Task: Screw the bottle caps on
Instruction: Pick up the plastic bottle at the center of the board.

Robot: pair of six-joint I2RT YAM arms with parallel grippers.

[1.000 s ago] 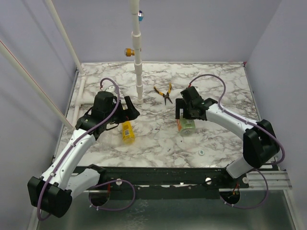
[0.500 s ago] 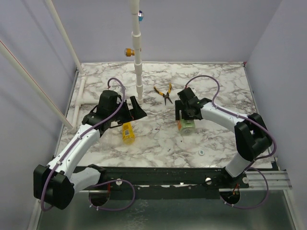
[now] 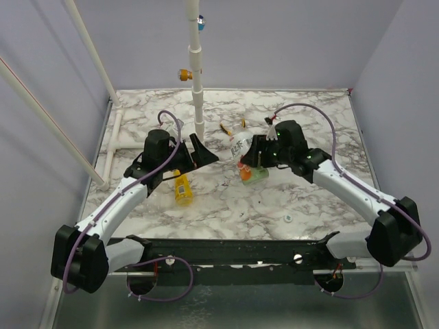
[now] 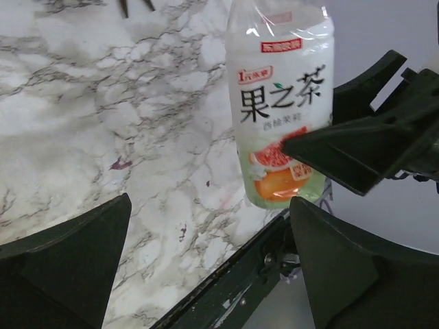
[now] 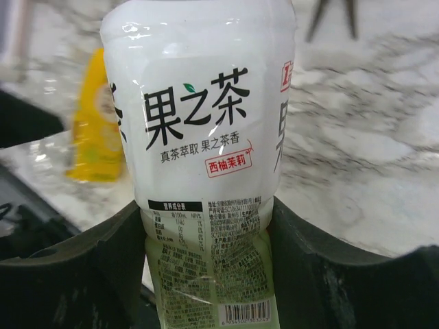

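Marble worktop (image 3: 309, 116). Right hand (image 3: 256, 157) clamps the clear bottle (image 3: 240, 146), tilted above it; left hand (image 3: 199, 152) gapes wide alongside — empty. Yellow bottle (image 3: 182, 188) lies flat, whitish cap (image 3: 288, 218) loose. We judge no cap screwed on yet.

arms (image 3: 113, 209): white links, black joints | cables (image 3: 300, 105): purple, looped | left end effector (image 4: 209, 200): black wedge fingers (image 4: 62, 260)

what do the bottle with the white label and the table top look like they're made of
Labelled bottle: probably thin clear plastic. A glossy film label with bright highlights wraps it, and the lower part looks see-through and greenish.
Table top: white with grey veins like marble, smooth and slightly shiny. It could be real stone or a printed laminate; the pictures leave that open.
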